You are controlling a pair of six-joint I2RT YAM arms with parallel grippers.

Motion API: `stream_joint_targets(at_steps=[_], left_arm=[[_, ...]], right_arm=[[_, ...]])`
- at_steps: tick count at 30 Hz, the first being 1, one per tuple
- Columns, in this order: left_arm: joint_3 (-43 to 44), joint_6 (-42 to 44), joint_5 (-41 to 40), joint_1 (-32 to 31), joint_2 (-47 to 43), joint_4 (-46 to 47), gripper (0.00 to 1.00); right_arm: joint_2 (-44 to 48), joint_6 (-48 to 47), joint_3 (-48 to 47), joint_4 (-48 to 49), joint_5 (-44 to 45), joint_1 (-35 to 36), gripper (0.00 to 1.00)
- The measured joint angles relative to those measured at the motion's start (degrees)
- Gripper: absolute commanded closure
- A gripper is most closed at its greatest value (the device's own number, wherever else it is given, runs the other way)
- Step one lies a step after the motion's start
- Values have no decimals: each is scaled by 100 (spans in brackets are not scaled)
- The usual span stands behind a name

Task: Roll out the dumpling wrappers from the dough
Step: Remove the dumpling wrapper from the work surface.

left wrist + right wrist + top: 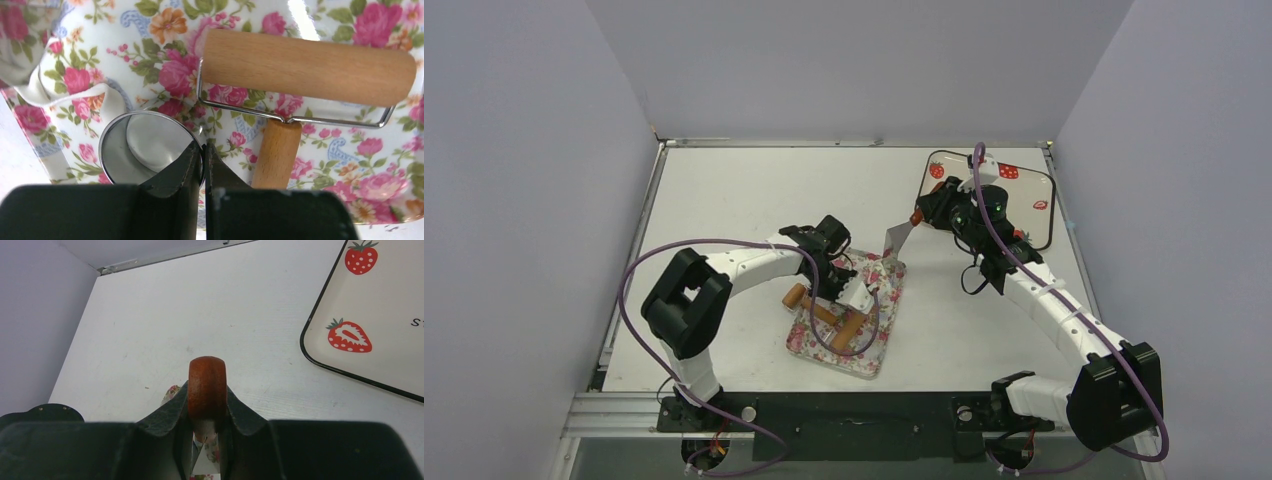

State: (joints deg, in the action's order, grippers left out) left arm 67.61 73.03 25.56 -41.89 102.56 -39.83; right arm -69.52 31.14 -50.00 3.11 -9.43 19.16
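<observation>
Left claw [203,149]: pinched shut on metal ring [111,155] rim
Wrapper [155,142]: inside ring, 10 o'clock of claw
Roller [305,67]: 1 o'clock, axis 9-to-3
Right claw [206,391]: clamps spatula handle [206,372], farther off

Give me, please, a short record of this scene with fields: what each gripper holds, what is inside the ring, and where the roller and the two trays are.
left gripper: shut on the rim of the metal ring
right gripper: shut on the red handle of the spatula
inside ring: a white dough disc
roller: lying on the floral tray, beside the ring
strawberry tray: on the table, far right side
</observation>
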Motion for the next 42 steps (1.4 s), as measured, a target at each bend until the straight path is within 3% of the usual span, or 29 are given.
stream_joint_targets(at_steps=[6,15,20,25,29,42], left_arm=[[0,1386,-28,-4,11,-269,100],[17,2520,24,11,46,-428,100],[140,2699,48,22,138,-520,96],[153,2839,42,26,149,-542,78],[153,2861,37,26,149,-529,70],[-55,2881,63,24,-400,-498,65]], right_arm=[[190,9,0,-219,223,0,100],[680,-201,-378,-699,726,-13,100],[752,-262,-588,-787,802,-39,100],[778,-302,-608,-839,809,-44,100],[778,-201,-595,-809,649,-44,100],[114,216,-428,-409,-219,710,100]])
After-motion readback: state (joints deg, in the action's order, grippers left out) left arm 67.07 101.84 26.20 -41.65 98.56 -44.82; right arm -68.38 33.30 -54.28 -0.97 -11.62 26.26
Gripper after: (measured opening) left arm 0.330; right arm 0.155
